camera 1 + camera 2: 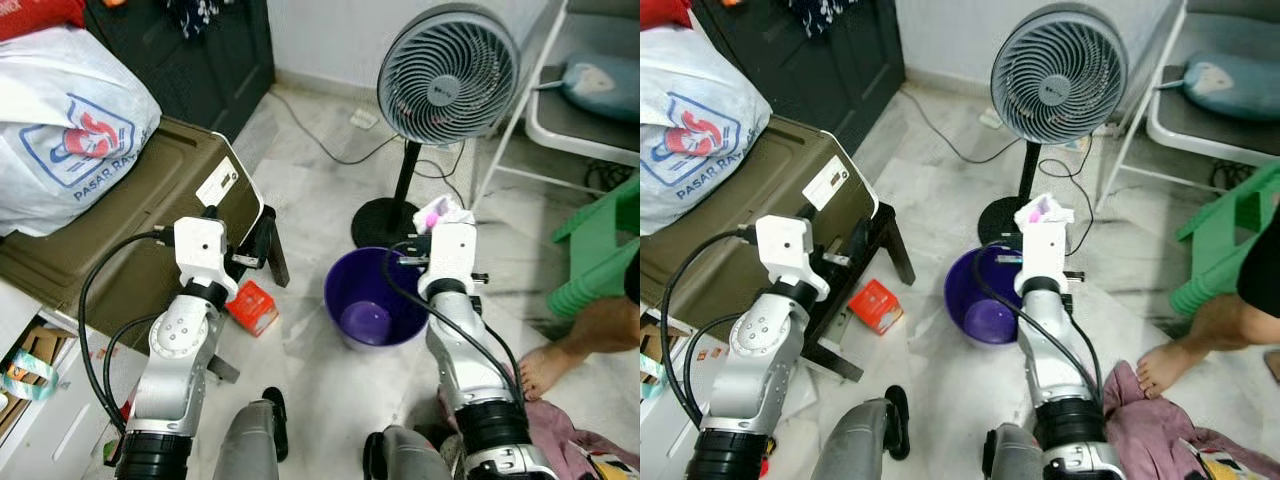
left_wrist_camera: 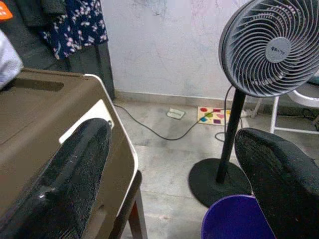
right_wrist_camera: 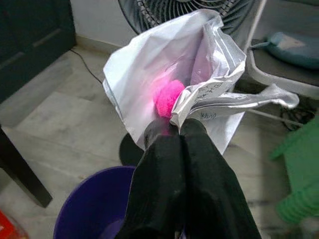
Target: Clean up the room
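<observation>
Above the bucket: the right gripper (image 3: 174, 132) has its fingers pressed together on a crumpled white plastic wrapper (image 3: 189, 74) with something pink inside, held over the purple bucket (image 1: 372, 298).
Bucket: on the tiled floor (image 1: 310, 190), just in front of the base of the standing fan (image 1: 447, 72).
Left gripper (image 2: 169, 169): fingers spread wide with nothing between them, raised beside the olive-brown case (image 1: 130, 215).
Case: carries a white printed plastic bag (image 1: 65, 125).
Floor items: a small red box (image 1: 252, 306) near the left arm; pink cloth (image 1: 1145, 420) by a person's bare foot (image 1: 1160, 365).
</observation>
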Motion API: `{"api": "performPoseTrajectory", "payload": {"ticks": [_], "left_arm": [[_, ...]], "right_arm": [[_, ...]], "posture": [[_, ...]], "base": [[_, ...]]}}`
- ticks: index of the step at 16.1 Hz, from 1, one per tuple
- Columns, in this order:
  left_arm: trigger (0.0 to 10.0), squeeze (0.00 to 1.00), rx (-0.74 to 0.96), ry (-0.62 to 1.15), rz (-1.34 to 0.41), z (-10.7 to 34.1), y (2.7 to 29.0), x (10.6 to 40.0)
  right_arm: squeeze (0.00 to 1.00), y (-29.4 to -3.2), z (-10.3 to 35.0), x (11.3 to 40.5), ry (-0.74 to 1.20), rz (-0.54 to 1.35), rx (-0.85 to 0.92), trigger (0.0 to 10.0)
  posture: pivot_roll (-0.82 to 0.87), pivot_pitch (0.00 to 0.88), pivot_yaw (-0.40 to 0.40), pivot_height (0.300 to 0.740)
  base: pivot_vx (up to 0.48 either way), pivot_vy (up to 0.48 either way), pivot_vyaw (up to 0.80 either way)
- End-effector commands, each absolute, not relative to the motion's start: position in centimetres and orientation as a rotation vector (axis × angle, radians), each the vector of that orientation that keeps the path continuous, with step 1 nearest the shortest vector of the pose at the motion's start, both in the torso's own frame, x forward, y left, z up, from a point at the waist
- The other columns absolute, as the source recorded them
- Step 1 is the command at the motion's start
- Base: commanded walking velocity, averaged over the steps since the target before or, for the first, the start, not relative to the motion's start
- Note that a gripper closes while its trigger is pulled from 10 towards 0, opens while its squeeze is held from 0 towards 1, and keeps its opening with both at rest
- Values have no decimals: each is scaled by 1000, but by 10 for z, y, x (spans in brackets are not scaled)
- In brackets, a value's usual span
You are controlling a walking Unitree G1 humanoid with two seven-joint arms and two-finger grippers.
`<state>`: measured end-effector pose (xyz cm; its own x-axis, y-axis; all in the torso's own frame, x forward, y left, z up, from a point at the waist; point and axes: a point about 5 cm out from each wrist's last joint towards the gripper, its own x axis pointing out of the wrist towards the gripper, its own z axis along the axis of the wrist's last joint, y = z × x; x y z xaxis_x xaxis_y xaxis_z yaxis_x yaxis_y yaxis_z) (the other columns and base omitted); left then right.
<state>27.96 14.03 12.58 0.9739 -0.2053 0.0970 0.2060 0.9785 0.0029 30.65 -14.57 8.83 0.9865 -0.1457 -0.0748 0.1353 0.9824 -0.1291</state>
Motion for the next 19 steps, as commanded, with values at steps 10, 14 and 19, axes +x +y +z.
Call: {"api": "performPoseTrajectory", "payload": {"ticks": [10,14,19], "left_arm": [[10000,0,131,-24,-142,127,194,249],[10000,0,114,-36,-163,133,186,255],[10000,0,92,-41,-174,132,176,261]], "right_arm": [[0,-148,65,307,239,-292,-83,10000],[0,-146,69,314,223,-289,-92,10000],[0,-141,73,321,196,-271,-96,10000]], "posture": [[162,300,96,740],[150,280,97,740],[128,241,89,740]], "base": [[0,0,0],[0,0,0],[0,0,0]]}}
